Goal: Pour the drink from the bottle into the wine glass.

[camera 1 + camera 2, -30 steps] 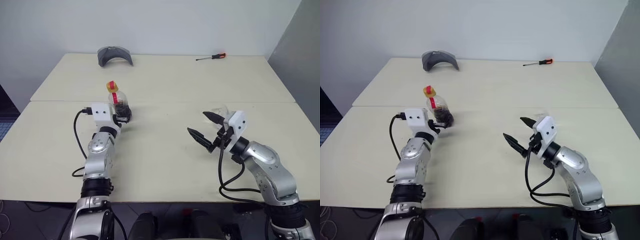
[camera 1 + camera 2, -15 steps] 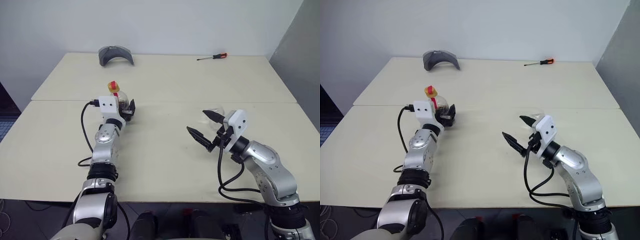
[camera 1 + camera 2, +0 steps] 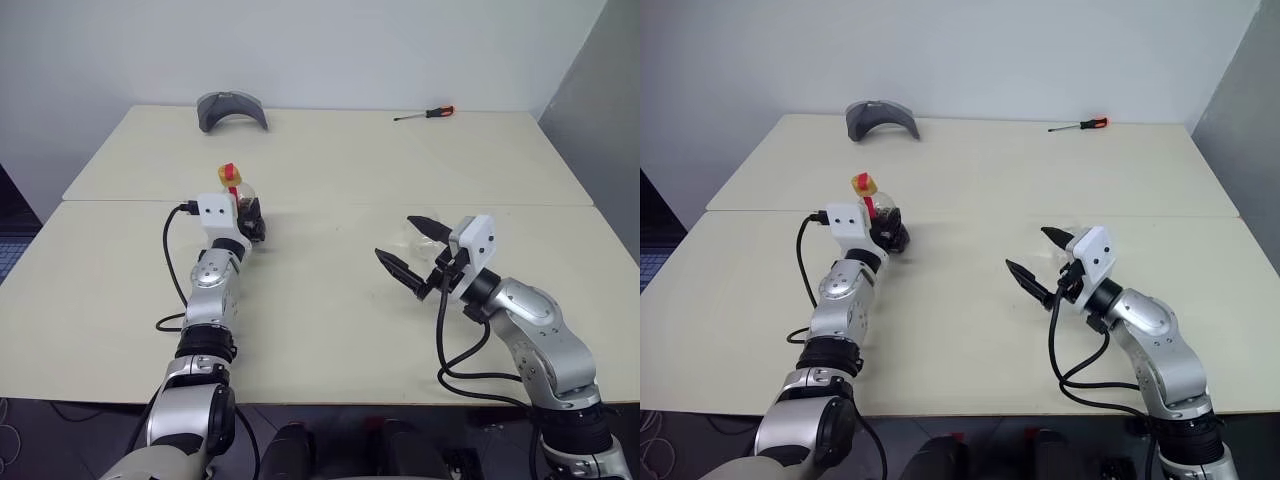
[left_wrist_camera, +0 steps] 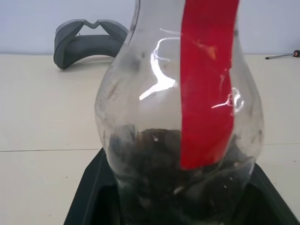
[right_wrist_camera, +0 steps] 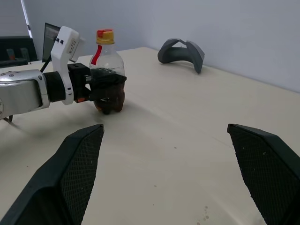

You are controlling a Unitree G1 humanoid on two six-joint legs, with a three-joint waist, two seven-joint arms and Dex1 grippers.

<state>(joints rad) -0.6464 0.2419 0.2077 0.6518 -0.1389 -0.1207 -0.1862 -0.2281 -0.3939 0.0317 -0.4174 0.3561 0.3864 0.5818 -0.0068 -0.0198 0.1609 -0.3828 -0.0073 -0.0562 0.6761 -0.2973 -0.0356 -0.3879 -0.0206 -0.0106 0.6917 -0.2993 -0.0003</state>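
Nearest the robot, the right gripper (image 3: 412, 255) hangs well above the table (image 3: 320, 310) with its two black fingers spread as wide as they go and nothing between them. Just beyond it, partly hidden by the gripper's white housing, a faint clear shape looks to be the wine glass (image 3: 432, 226); it is too pale to say whether it stands upright.

Further out, on the robot's left, the left gripper (image 5: 107, 86) reaches forward, about level, and its fingers have drawn in around the lower body of the bottle (image 3: 873, 205). The right wrist view shows the black fingers wrapped round the bulb, and the left wrist view shows the bottle seated between them, so it looks gripped, though how firmly cannot be told. The bottle stands upright on the table, long axis vertical, yellow cap on top, with the dark drink (image 4: 178, 187) low in the bulb behind the red label.

The relation that matters: the bottle sits at the left gripper, the glass well apart to its right by the right gripper, so the bottle would have to be carried rightward, and the cap appears to be on.

At the far edge lie a grey curved piece (image 3: 231, 109) and a screwdriver (image 3: 424, 114)
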